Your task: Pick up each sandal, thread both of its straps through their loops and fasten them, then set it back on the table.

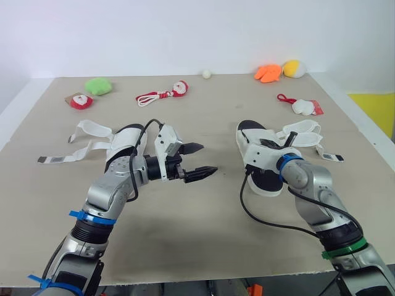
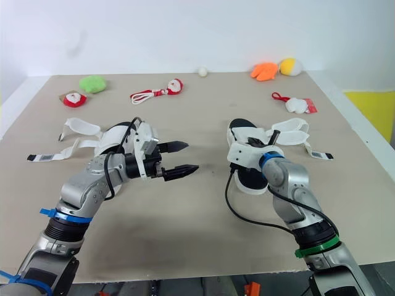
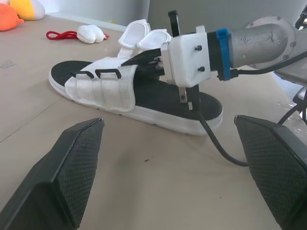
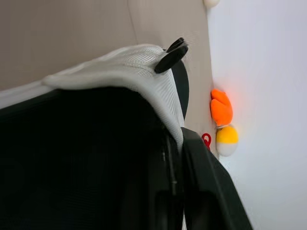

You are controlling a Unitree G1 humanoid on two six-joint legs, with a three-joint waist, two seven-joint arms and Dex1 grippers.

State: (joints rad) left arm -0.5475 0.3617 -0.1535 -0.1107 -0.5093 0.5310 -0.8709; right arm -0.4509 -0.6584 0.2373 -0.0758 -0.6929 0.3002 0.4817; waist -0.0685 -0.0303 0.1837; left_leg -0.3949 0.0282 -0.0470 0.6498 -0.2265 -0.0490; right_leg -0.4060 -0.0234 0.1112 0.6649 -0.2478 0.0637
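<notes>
A white sandal (image 1: pixel 254 161) with a black footbed lies right of the table's middle, its loose straps (image 1: pixel 308 132) trailing to the right. My right gripper (image 1: pixel 276 143) rests over its midfoot, shut on the edge of the white upper. The second white sandal (image 1: pixel 123 143) lies at the left, largely hidden behind my left arm, with straps (image 1: pixel 86 129) spread leftward. My left gripper (image 1: pixel 205 159) hovers open and empty above the table between the two sandals, pointing at the right one.
Small plush toys line the back of the table: green (image 1: pixel 97 86), red-and-white (image 1: pixel 78 100), a red-corded one (image 1: pixel 166 92), a white ball (image 1: pixel 207 74), orange (image 1: pixel 268 73), yellow (image 1: pixel 292 68), and a white one (image 1: pixel 303 106). The table's right edge (image 1: pixel 364 126) is close by.
</notes>
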